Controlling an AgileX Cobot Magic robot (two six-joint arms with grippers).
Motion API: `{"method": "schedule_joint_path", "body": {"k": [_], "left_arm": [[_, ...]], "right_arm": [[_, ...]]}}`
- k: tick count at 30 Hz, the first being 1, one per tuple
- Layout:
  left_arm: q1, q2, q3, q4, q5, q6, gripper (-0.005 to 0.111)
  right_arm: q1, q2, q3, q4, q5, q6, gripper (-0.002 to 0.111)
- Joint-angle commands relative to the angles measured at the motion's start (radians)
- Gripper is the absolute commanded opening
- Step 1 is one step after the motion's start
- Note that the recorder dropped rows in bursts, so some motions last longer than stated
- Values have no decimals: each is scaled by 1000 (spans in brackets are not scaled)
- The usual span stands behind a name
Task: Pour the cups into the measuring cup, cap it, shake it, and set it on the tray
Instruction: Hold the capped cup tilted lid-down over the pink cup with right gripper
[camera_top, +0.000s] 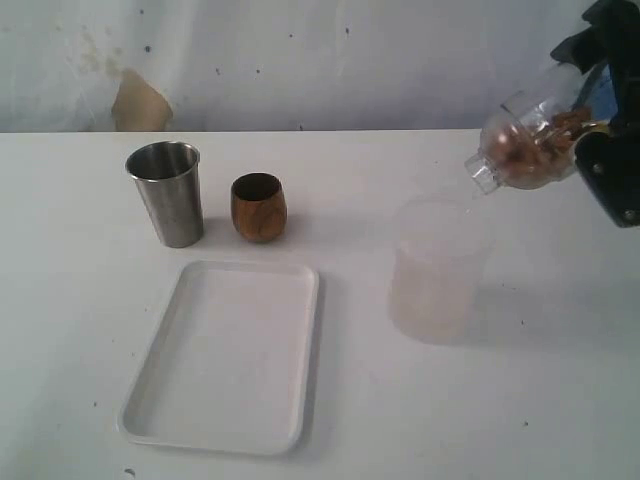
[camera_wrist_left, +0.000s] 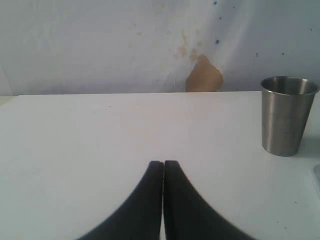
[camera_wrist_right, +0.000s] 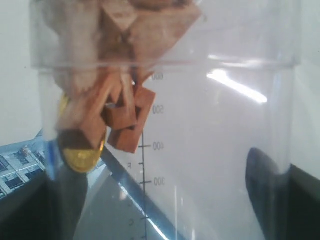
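**A:** While the tray lies at the near left with nothing on it, which step do we log?

**B:** Shaking, by my reading.
- Just past the tray's right side stands the frosted container.
- Beyond the tray, the steel tumbler and the wood cup stand side by side, not touching.
- Farthest off, at the far right, the measuring cup is held up off the table. It holds brown pieces, and a clear lid looks seated on it.

**A:** Grippers?

**B:** The right gripper has its fingers spread wide and clamped on the cup's clear wall, one on each side. The left gripper has its fingers pressed together and holds nothing, well above the table at the left.

**A:** How should the shake be run?

**B:** My judgement:
- The wall is smooth, so the clamp must stay firm.
- The lid is the weak point, so use short, modest strokes rather than hard ones that throw the pieces against it.
- Bringing the lid end level or upward would be safer.
- Stand the cup upright before carrying it across to the tray.

**A:** Orientation?

**B:** The long axis is clearly tilted, running left to right. The lid end points left and down, toward the frosted container. The base sits toward the gripper on the right. The brown blocks and one gold disc are strewn along the inside.
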Motion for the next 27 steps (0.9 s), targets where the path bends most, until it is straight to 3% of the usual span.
{"method": "schedule_joint_path", "body": {"k": [1,27], "left_arm": [[-5,-4,4,-5,-8,-1,1],[-5,-4,4,-5,-8,-1,1]], "right_arm": [[-1,-3,-13,12,-19,-5,0],[81,-3,-13,-1,38,-64,0]]}}
